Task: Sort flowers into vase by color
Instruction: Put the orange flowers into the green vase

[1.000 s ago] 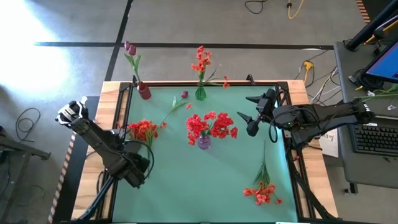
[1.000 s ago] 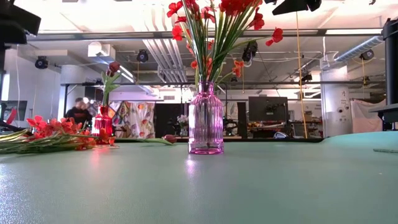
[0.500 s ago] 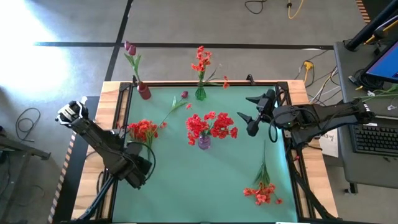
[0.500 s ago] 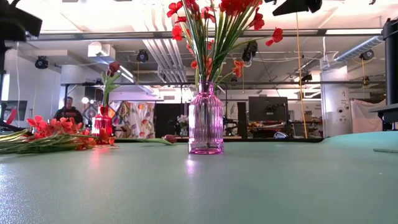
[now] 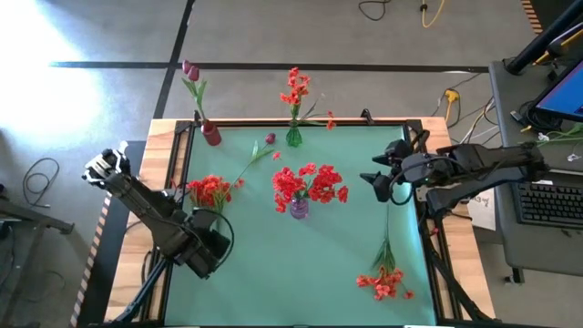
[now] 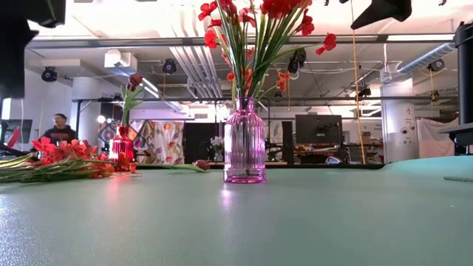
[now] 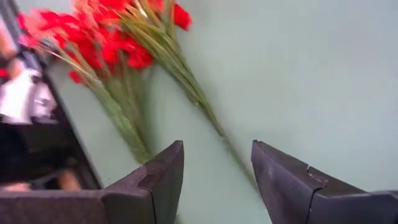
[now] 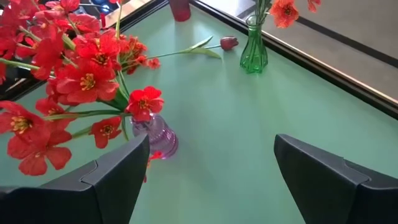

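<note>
While the high view looks straight down, the green table (image 5: 301, 264) fills the middle of the frame. A purple vase (image 5: 299, 209) at its centre holds red flowers (image 5: 308, 183). Left of it a red bunch (image 5: 209, 191) lies flat near the table's left edge, and another loose bunch (image 5: 384, 281) lies at lower right. A green vase (image 5: 293, 137) with a red spray and a red vase (image 5: 211, 134) with a magenta bud (image 5: 189, 69) stand along the top edge; a single magenta bud (image 5: 270, 138) lies between them. The left claw (image 5: 211, 255) sits at lower left, the right claw (image 5: 378, 175) at centre right, above the table.

From the low view, the purple vase (image 6: 244, 140) stands upright at centre, the red bunch (image 6: 59, 159) lies at far left, and a person (image 6: 59, 130) shows behind it.

Seen from the left wrist, the left claw (image 7: 217, 180) is open and empty, with green stems (image 7: 180, 81) beyond its fingers (image 7: 158, 177).

At the right wrist, the right claw (image 8: 208, 180) gapes wide and empty; the purple vase (image 8: 158, 138) lies beyond it.
</note>
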Motion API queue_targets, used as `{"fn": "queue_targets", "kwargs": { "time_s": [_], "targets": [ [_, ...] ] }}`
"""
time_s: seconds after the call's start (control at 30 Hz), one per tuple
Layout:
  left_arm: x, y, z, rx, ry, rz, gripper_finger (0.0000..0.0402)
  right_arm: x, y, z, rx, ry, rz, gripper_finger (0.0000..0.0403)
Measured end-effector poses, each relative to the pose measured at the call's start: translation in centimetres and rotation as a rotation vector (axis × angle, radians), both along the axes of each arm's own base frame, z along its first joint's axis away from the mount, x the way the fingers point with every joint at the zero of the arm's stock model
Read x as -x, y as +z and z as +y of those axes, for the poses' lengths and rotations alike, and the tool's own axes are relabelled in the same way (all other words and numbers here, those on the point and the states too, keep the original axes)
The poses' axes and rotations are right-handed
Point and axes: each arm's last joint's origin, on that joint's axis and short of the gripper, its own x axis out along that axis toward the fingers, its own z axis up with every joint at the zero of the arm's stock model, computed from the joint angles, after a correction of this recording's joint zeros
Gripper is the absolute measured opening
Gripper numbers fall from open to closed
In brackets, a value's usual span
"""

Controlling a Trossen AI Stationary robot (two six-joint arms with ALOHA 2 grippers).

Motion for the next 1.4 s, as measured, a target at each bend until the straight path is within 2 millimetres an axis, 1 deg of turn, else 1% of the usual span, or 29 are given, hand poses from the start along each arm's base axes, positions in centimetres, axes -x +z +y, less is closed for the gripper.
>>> {"fn": "queue_targets", "kwargs": {
  "time_s": [0.13,0.27,0.4,0.6,0.7,0.87,1.03,1.2,1.3,1.4],
  "targets": [
    [-0.5,-1.3,-0.1,-0.018,0.048,0.021,0.0186,0.0,0.1,0.0,-0.005,0.007,-0.002,0.0336],
    [-1.0,-2.5,0.3,-0.083,0.132,-0.018,0.0204,0.0,0.2,0.1,-0.029,0.035,0.001,0.0336],
    [-1.6,-3.5,0.7,-0.11,0.161,0.007,0.0214,0.0,0.1,0.1,-0.033,0.042,0.005,0.0336],
    [-2.5,-5.0,1.3,-0.103,0.161,0.03,0.0215,0.1,0.1,0.1,-0.027,0.047,0.01,0.0336],
    [-2.5,-6.0,1.5,-0.084,0.161,0.014,0.0215,0.1,0.1,0.1,-0.026,0.048,0.011,0.0336],
    [-1.8,-7.7,2.0,-0.064,0.188,-0.012,0.0214,0.1,0.1,0.1,-0.016,0.056,0.015,0.0336],
    [-1.2,-9.4,2.4,-0.048,0.209,-0.037,0.0203,0.1,0.1,0.1,-0.002,0.067,0.022,0.0336],
    [-0.7,-10.8,2.8,-0.034,0.225,-0.06,0.0183,0.1,0.1,0.1,0.006,0.072,0.025,0.0336],
    [-0.6,-11.1,2.9,-0.031,0.228,-0.077,0.016,0.1,0.1,0.1,0.011,0.069,0.025,0.0336],
    [-0.7,-11.1,2.9,-0.036,0.226,-0.083,0.0125,0.1,0.1,0.1,0.015,0.071,0.026,0.0336]
  ]
}}
